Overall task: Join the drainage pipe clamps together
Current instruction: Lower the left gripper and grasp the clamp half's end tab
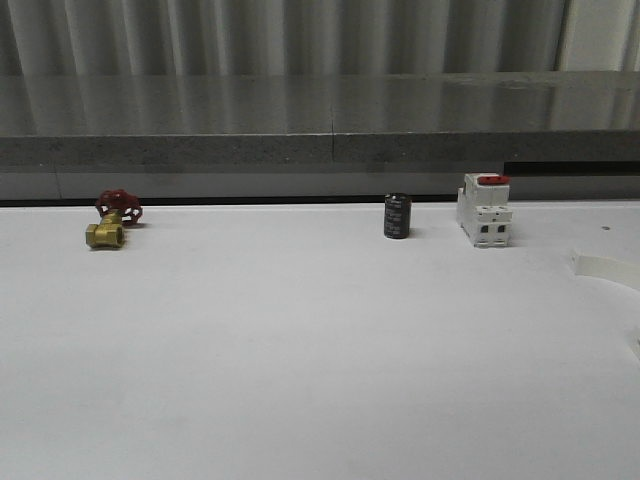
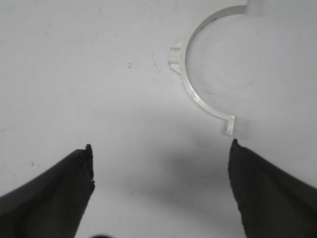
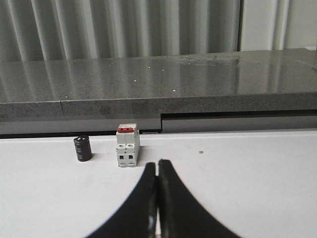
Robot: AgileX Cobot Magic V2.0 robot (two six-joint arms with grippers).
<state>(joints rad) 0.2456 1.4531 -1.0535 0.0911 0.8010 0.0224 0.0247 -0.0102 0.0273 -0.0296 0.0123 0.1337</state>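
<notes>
A white half-ring pipe clamp [image 2: 198, 74] lies flat on the white worktop [image 1: 300, 350], just beyond the left gripper [image 2: 161, 151], whose dark fingers [image 2: 54, 188] stand wide apart, holding nothing. At the worktop's right edge a curved white piece [image 1: 606, 268], seemingly another clamp half, shows in the front view. The right gripper [image 3: 157, 168] has its fingertips pressed together, empty. Along the far edge stand a brass valve [image 1: 112, 222] with red handwheel, a black capacitor [image 1: 397, 217] and a white circuit breaker [image 1: 485, 210].
</notes>
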